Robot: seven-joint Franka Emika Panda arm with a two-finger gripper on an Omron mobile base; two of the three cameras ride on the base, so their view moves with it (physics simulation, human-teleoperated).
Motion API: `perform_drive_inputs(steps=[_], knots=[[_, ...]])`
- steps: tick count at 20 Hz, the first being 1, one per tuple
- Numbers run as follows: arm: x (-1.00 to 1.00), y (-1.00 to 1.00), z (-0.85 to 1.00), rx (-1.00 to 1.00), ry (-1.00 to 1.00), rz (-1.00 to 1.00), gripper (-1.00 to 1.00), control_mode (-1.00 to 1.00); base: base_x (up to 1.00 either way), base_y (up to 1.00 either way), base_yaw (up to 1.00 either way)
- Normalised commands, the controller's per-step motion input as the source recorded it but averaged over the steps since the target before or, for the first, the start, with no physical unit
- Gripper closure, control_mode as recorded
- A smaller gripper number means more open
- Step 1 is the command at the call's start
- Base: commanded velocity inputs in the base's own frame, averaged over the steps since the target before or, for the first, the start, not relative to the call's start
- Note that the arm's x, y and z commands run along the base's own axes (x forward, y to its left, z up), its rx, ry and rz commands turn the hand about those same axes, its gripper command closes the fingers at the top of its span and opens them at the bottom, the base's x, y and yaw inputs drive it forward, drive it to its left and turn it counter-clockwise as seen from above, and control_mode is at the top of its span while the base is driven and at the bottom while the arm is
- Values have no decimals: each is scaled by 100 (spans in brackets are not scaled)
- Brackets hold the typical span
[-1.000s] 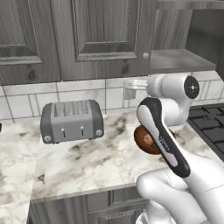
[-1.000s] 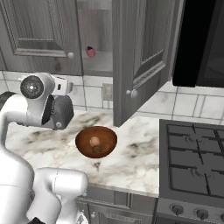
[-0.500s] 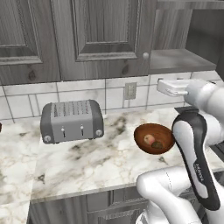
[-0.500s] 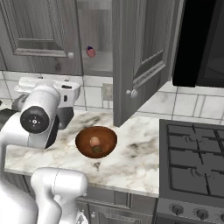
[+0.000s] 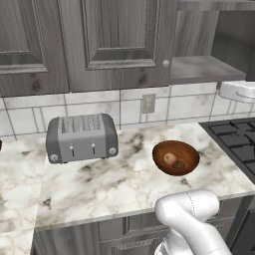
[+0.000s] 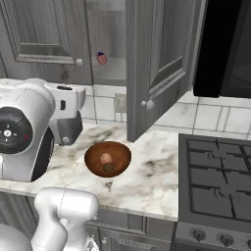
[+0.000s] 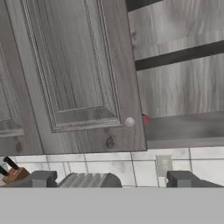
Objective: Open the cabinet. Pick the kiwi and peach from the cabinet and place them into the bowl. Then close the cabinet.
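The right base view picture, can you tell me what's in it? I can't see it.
A brown bowl sits on a marble counter holding a peach and a kiwi. Above it, the grey cabinet has its right door swung open, with a pink-red bottle on the shelf. The white robot arm is at left, a stove at right.

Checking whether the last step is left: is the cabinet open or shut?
Half open. The cabinet's right door swings out over the counter, baring the shelf; its left door is shut.
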Motion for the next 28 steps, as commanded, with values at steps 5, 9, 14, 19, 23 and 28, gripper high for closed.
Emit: perform_drive_inputs(steps=[5,9,14,19,23,28], knots=[[-100,-96,-2,-2,0,0,-100,-100,0,0,0],[-100,-100,0,0,0,0,-100,-100,0,0,0],[-44,-95,3,0,9,-6,-100,-100,0,0,0],[56,-44,0,0,0,14,-100,-100,0,0,0],[97,-9,-25,5,0,25,-100,-100,0,0,0],[97,0,-56,17,0,29,-100,-100,0,0,0]])
